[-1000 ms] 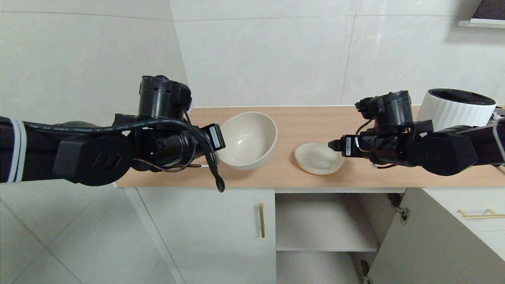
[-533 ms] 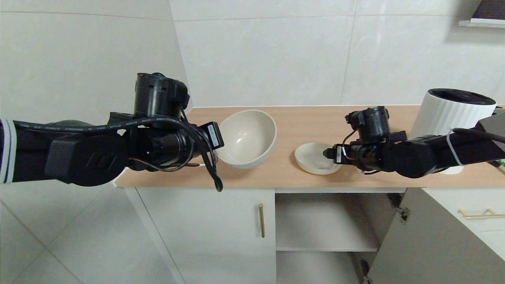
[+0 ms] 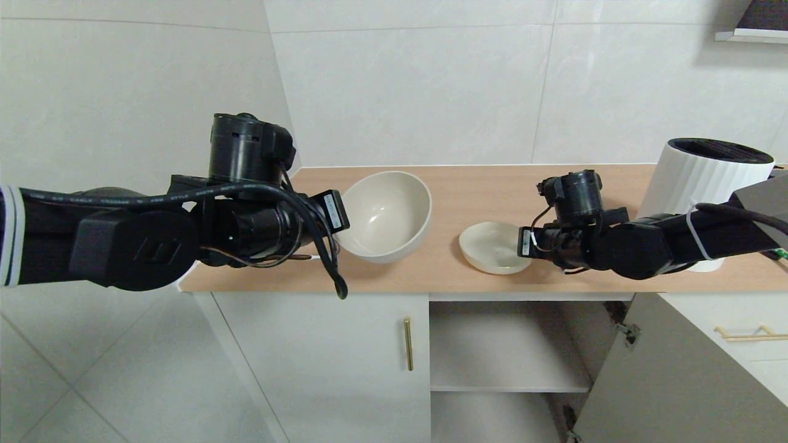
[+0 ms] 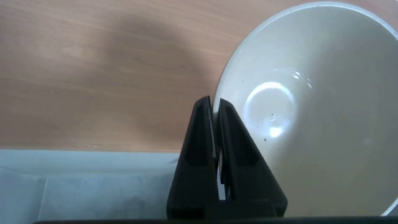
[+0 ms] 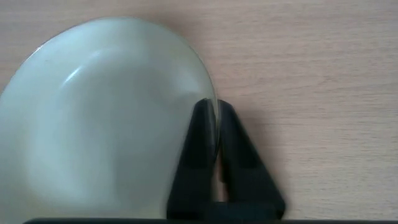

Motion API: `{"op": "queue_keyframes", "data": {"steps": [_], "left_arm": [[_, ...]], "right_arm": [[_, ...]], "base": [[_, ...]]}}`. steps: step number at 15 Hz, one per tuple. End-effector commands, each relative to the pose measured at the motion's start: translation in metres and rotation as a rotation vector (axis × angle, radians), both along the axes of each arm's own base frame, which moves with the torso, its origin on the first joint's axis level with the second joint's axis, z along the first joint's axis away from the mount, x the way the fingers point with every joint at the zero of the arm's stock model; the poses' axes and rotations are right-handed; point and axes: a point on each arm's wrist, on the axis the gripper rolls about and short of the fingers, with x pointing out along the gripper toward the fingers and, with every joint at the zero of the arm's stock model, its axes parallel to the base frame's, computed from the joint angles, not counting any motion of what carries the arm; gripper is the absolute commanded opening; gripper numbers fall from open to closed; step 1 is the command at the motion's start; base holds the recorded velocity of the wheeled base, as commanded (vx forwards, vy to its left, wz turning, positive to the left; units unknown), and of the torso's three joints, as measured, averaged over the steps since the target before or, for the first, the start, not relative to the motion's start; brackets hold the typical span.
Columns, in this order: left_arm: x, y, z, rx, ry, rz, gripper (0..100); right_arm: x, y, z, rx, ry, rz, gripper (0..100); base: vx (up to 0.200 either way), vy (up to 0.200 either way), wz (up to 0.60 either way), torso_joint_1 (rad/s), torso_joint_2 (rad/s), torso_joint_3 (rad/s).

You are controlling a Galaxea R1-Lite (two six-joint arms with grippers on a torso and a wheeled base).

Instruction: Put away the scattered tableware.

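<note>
My left gripper [image 4: 215,106] is clamped on the rim of the large bowl [image 4: 311,93], one finger inside the wall and one outside. The bowl hangs tilted beyond my fingertips, and I cannot tell whether its base touches the counter [image 3: 455,197]. My right gripper [image 5: 216,111] is pinched the same way on the edge of the small dish [image 5: 106,112], which lies just ahead of it, low over the wood. Both grips are thin rim pinches, so I judge the main risk to be the ware pivoting or slipping between my fingers, the deep bowl most of all. I would squeeze firmly and raise each piece straight up before any sideways travel. The wrists should turn slowly so the weight hangs below the pinch. The open cupboard shelf [image 3: 498,344] sits below and between my two grippers. I would carry one piece down at a time, the dish first, clearing the counter's front edge and the open door [image 3: 665,369] under my right arm. I should let go only once the ware rests flat.
</note>
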Motion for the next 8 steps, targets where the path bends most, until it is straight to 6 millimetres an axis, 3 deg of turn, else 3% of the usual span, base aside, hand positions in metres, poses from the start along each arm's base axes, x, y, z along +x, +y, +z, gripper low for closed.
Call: {"op": "queue_keyframes", "data": {"steps": [1, 4, 8], "left_arm": [[0.000, 0.000, 0.001, -0.002, -0.002, 0.001, 0], [-0.008, 0.004, 0.005, -0.001, -0.002, -0.002, 0], [-0.034, 0.015, 0.004, 0.003, 0.043, -0.053, 0]], "right_arm": [[-0.004, -0.001, 0.008, 0.009, -0.017, 0.001, 0], [-0.015, -0.004, 0.029, 0.071, -0.045, -0.002, 0], [-0.069, -0.021, 0.067, 0.165, -0.068, 0.144, 0]], "base": [[0.000, 0.000, 0.00, 0.000, 0.00, 0.000], [0.000, 0.000, 0.00, 0.000, 0.00, 0.000], [0.000, 0.000, 0.00, 0.000, 0.00, 0.000]]}}
